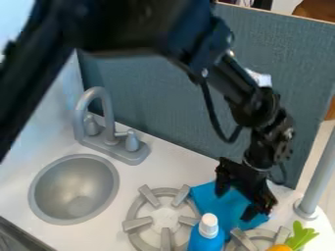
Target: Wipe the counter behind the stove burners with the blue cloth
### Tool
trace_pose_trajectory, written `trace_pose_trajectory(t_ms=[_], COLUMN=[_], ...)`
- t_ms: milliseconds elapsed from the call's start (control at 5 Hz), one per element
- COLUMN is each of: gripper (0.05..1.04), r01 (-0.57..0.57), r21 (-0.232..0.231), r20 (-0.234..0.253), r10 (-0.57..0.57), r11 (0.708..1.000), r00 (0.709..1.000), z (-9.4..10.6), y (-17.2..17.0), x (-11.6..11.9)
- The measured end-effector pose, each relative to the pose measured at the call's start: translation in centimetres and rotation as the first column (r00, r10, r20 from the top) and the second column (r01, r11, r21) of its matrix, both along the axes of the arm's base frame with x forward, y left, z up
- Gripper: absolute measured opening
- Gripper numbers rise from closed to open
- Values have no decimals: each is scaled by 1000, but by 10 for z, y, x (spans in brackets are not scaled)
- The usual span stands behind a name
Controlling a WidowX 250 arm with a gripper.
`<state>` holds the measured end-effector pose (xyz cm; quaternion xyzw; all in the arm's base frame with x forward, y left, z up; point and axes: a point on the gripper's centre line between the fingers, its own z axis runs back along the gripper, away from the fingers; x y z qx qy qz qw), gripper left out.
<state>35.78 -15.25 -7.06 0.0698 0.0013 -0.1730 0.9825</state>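
The black gripper hangs at the right of the counter, over a blue cloth, with its two fingers apart. Its fingertips are at or just above the cloth; I cannot tell whether they touch it. The cloth lies spread out between two grey burners, partly hidden by the gripper. In front of the cloth stands a blue bottle with a white cap. An orange toy carrot with a green top is at the bottom right, cut off by the view's edge.
On the left are a round grey sink and a grey faucet. A ring-shaped burner lies left of the bottle, another burner right of it. A grey post stands at the right edge; a blue-grey panel rises behind.
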Motion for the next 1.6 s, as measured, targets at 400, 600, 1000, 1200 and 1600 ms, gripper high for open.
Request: trace_pose_trajectory(t_ms=[400,600,1000,1200,1600], gripper=[1009,1009,1008,1008,1008], r01=[18,23,6,-14,-58], r21=[-1,-19,-37,-44,-65], r20=[3,-12,-39,-42,-50], r10=[-18,-23,-8,12,55], r11=[1000,1000,999,999,996], r00=[1000,1000,999,999,997], z=[-23,-27,-34,-33,-33], y=[-8,-12,1,12,28], x=[14,16,23,29,34])
